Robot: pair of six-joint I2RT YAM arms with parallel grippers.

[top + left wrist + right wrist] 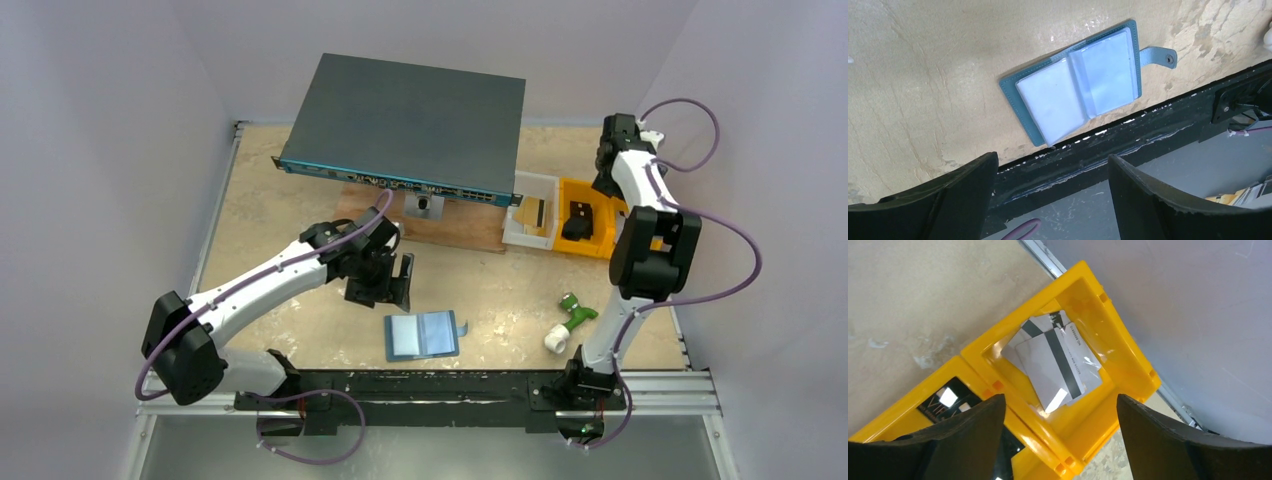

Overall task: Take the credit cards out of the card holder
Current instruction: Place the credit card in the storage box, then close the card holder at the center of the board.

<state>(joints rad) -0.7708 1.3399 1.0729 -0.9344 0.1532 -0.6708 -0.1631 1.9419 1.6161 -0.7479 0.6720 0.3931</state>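
Right gripper hangs spread wide over the yellow bin, and the credit cards lie loose inside, which looks like the drop-off spot. Left gripper, also wide and empty, hovers by the card holder, splayed flat on the table for access.

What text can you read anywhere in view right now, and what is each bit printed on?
"VIP": seemingly, pale letters on the dark card in the yellow bin, in the compartment next to the credit cards; partly hidden.
Small print beside the black stripe on the top credit card: too small to read.
Front panel of the large dark grey box: markings too small to read.
Card holder: no text visible.
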